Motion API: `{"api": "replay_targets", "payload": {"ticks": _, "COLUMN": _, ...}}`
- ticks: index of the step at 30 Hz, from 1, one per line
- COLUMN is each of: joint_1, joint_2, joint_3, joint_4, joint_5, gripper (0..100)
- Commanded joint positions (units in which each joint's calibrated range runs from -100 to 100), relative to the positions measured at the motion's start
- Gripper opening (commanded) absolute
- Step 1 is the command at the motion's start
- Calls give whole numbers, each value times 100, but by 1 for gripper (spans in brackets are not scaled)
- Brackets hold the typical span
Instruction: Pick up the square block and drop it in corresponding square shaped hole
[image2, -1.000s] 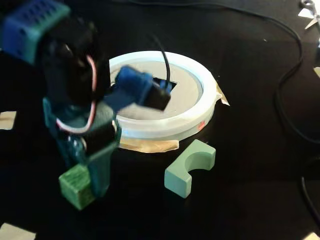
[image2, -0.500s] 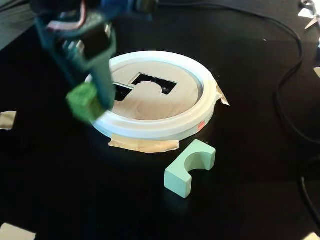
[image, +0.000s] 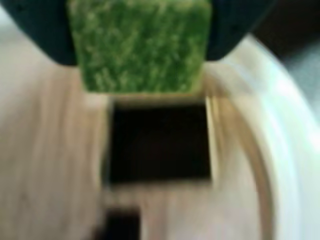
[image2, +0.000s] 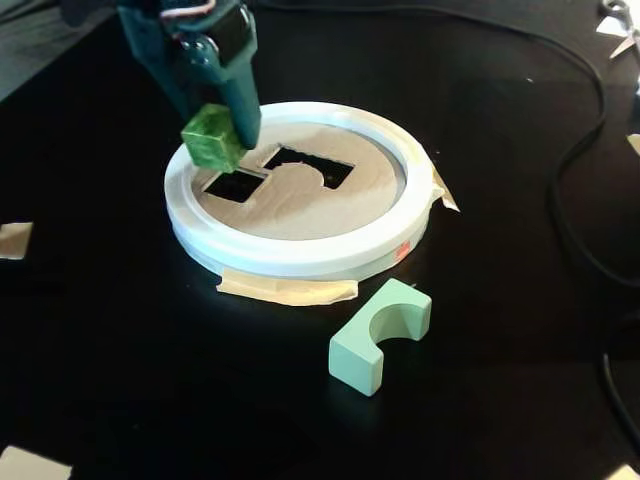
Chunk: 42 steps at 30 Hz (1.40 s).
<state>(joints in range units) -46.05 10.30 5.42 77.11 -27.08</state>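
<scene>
Square block: a mottled green cube (image2: 211, 137), pinched by the end effector (image2: 218, 128) and hanging in the air just above the sorter lid; in the wrist view it fills the top centre (image: 139, 47).
Block orientation: it looks like a cube, so no long axis can be made out; in the fixed view it is tilted, one corner lowest, with a broad face turned toward the camera. In the wrist view its lower edge runs level and roughly parallel to the near edge of the hole.
End effector: dark teal fingers (image: 45, 35) pressed against the two opposite sides of the block, coming down from the upper left of the fixed view.
Square hole: a dark opening (image2: 234, 184) in the wooden lid, directly under the block in the fixed view; in the wrist view it sits just below the block's lower edge (image: 160, 145).
Second hole: an arch-shaped cutout (image2: 310, 165), to the right of the square one in the fixed view.
Lid: a round wooden disc (image2: 300, 205) inside a white ring (image2: 300, 255).
Tape: beige strips (image2: 290, 291) at the ring's front edge and at its right side, on the worktop (image2: 150, 380).
Arch block: pale green (image2: 381, 334), lying on the black worktop in front of the ring, apart from it.
Cables: black (image2: 575, 150), running along the right side of the worktop.
</scene>
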Motion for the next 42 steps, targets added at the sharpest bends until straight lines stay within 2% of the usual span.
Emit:
{"api": "replay_targets", "payload": {"ticks": 1, "joint_1": -164, "joint_2": 246, "joint_3": -414, "joint_4": -300, "joint_5": -49, "gripper": 31}}
{"api": "replay_targets", "payload": {"ticks": 15, "joint_1": -401, "joint_2": 730, "joint_3": -423, "joint_4": -912, "joint_5": -49, "gripper": 31}}
{"api": "replay_targets", "payload": {"ticks": 17, "joint_1": -401, "joint_2": 712, "joint_3": -414, "joint_4": -912, "joint_5": -49, "gripper": 33}}
{"api": "replay_targets", "payload": {"ticks": 20, "joint_1": -401, "joint_2": 649, "joint_3": -414, "joint_4": -822, "joint_5": -44, "gripper": 55}}
{"api": "replay_targets", "payload": {"ticks": 22, "joint_1": -401, "joint_2": 623, "joint_3": -396, "joint_4": -792, "joint_5": -44, "gripper": 73}}
{"api": "replay_targets", "payload": {"ticks": 23, "joint_1": -438, "joint_2": 623, "joint_3": -396, "joint_4": -792, "joint_5": -44, "gripper": 89}}
{"api": "replay_targets", "payload": {"ticks": 25, "joint_1": -513, "joint_2": 614, "joint_3": -414, "joint_4": -792, "joint_5": -39, "gripper": 100}}
{"api": "replay_targets", "payload": {"ticks": 31, "joint_1": -601, "joint_2": 5, "joint_3": -314, "joint_4": -701, "joint_5": 0, "gripper": 100}}
{"api": "replay_targets", "payload": {"ticks": 36, "joint_1": -476, "joint_2": -694, "joint_3": -423, "joint_4": 272, "joint_5": 5, "gripper": 100}}
{"api": "replay_targets", "payload": {"ticks": 42, "joint_1": 24, "joint_2": -766, "joint_3": -360, "joint_4": 252, "joint_5": 39, "gripper": 100}}
